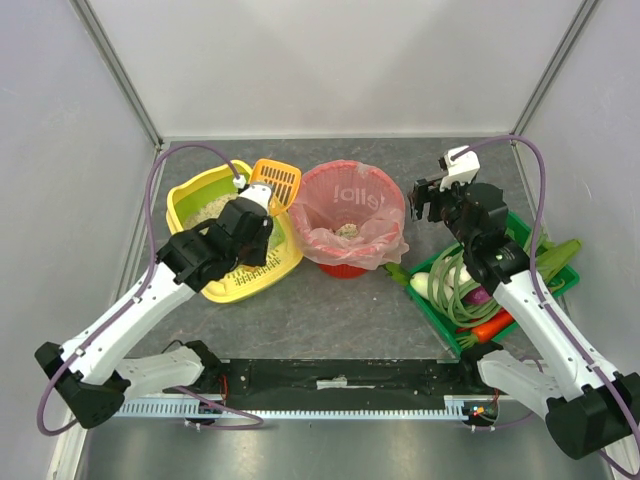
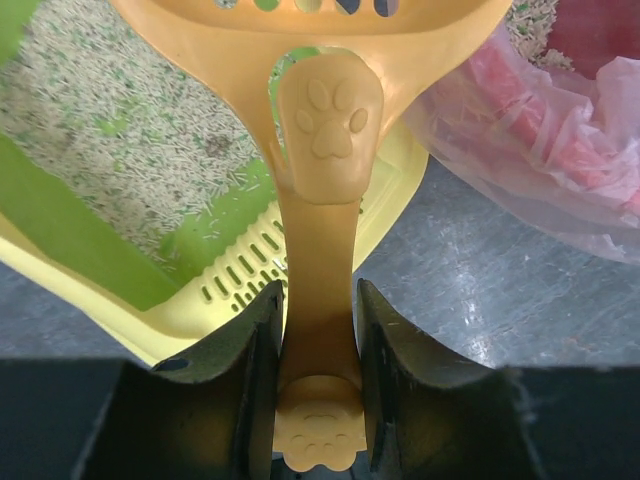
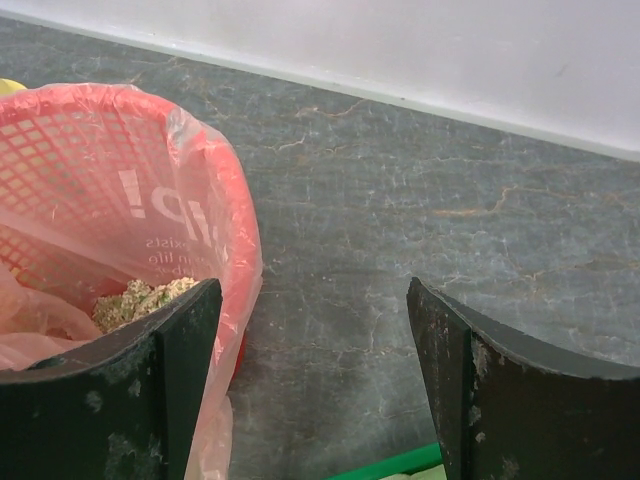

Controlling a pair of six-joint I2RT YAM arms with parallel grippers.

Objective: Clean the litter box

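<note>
The yellow litter box point(image 1: 205, 185) with green inner walls and beige litter sits at the left; its slotted rim shows in the left wrist view point(image 2: 240, 270). My left gripper point(image 1: 250, 200) is shut on the handle of an orange slotted litter scoop point(image 1: 277, 181), which it holds over the box's right edge. In the left wrist view the gripper point(image 2: 318, 330) clamps the paw-print handle of the scoop point(image 2: 325, 140). My right gripper point(image 1: 432, 203) is open and empty, right of the red bin; in its own view the gripper point(image 3: 312, 330) hovers over bare table.
A round red bin with a pink bag point(image 1: 352, 215) holding some litter stands in the middle, also in the right wrist view point(image 3: 120, 220). A green tray of vegetables point(image 1: 490, 285) lies at the right under the right arm. Grey walls enclose the table.
</note>
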